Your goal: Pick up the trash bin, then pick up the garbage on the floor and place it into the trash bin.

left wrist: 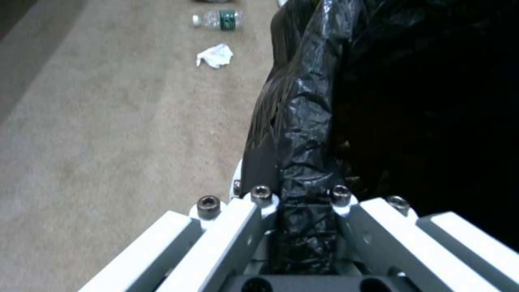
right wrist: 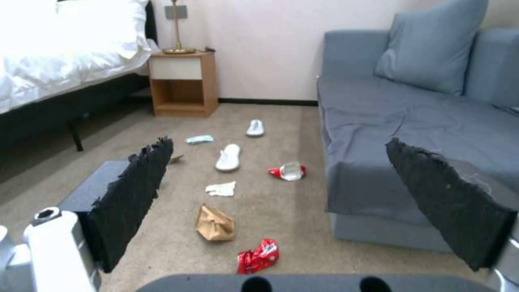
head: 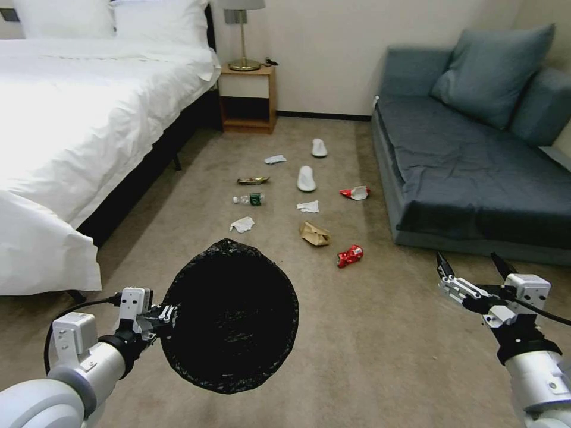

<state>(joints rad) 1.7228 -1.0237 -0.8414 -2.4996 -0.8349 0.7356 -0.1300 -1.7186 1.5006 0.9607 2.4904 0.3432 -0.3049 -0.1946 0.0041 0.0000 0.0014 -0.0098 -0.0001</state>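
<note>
The bin (head: 231,315), lined with a crinkled black bag, hangs off the carpet at the head view's six o'clock, mouth facing up and dark inside. The left claw (head: 168,314) pinches its rim at the bin's nine o'clock; the left wrist view shows the rim's folded plastic (left wrist: 303,170) squeezed between the fingers.

The litter lies beyond the bin toward twelve o'clock, strung along the floor between the bed (head: 89,119) and the sofa (head: 476,178). Nearest are a crushed red can (head: 350,255) and a brown paper bag (head: 314,233), then a crumpled tissue (head: 242,224), a clear bottle (head: 249,200), another tissue (head: 308,206), a red wrapper (head: 355,192), a gold wrapper (head: 253,180) and two white slippers (head: 306,178).

The right claw (head: 473,268) hovers empty at four o'clock, fingers spread wide. From it the red can lies toward ten o'clock, its long axis slanting up toward one o'clock. The right arm is the free one and the nearer to that can. The carpet between them is open; the sofa's front edge runs just beyond the claw's fingertips, so room lies inward, toward the bin.
</note>
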